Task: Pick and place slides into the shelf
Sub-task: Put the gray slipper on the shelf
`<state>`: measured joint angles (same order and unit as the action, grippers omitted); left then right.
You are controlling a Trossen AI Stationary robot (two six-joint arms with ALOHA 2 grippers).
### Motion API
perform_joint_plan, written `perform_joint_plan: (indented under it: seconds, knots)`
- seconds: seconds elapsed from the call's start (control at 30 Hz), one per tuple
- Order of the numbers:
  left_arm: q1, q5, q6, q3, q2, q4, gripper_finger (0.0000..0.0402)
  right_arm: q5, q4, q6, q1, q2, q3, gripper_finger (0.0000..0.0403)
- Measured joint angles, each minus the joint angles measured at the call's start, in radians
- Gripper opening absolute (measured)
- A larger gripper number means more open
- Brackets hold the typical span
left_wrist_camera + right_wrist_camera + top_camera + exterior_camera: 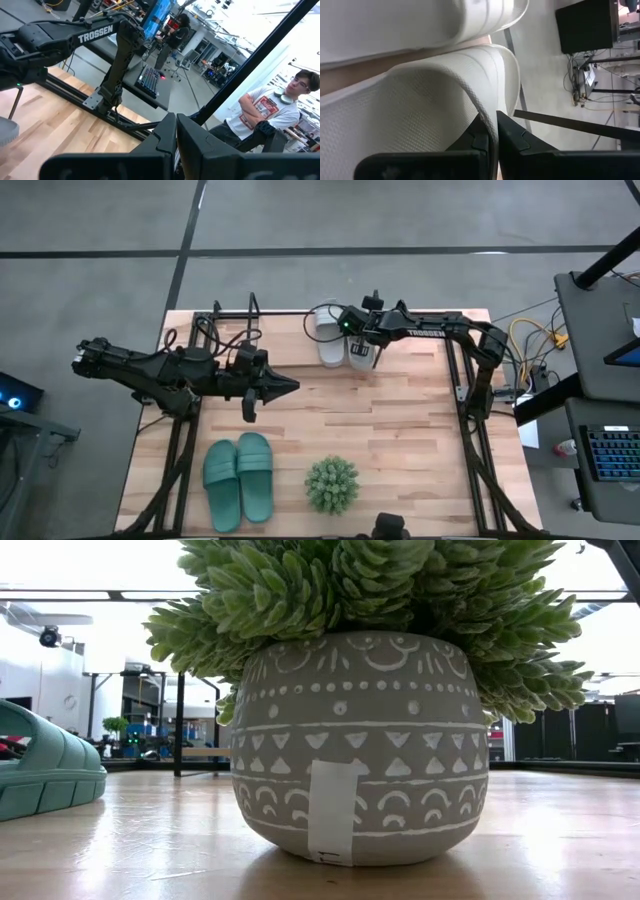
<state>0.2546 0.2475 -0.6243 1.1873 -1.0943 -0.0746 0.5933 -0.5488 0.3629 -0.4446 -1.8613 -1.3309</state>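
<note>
The right arm reaches across the table's far side, its right gripper (372,356) apparently clenched on the edge of a pale grey rubbery slide sandal (410,115), which lies beside its twin (328,337). The left gripper (288,385) hovers mid-table, fingers pressed together on nothing. Two teal green slides (240,478) lie at the near edge.

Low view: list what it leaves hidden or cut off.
Low view, grey slides, left tool and right tool: not seen; the plant pot fills the middle.
Low view, teal slide: cut off by the left edge; its mate unseen.
Low view, shelf: cannot be picked out among dark uprights beside the pot.
</note>
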Motion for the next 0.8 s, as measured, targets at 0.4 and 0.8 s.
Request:
perform_joint_plan:
  seconds: [0.4,0.8]
  knots:
    - [0.0,0.0,-0.002,0.0,0.0,-0.001,0.0,-0.043,0.034,-0.022,0.0,0.003,0.03,0.0018]
    - [0.0,0.0,-0.024,-0.003,0.0,-0.003,0.0,-0.048,0.039,-0.035,-0.001,0.001,0.031,0.008]
